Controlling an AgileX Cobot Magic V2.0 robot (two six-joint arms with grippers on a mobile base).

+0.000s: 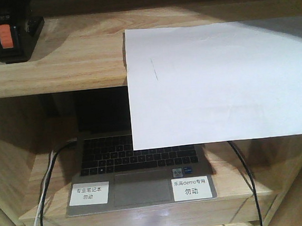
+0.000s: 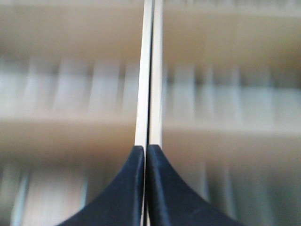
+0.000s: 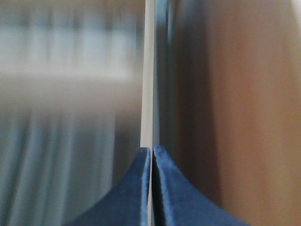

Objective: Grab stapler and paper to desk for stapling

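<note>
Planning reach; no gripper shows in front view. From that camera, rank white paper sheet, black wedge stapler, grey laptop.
1. White paper sheet, overhanging upper shelf.
2. Grey laptop, lower shelf; near-tie with paper.
3. Black wedge stapler, back left.

Your left gripper (image 2: 148, 84): navy-black flared finger bases, dark tips. Your right gripper (image 3: 151, 84): same shape, bluer.
</note>
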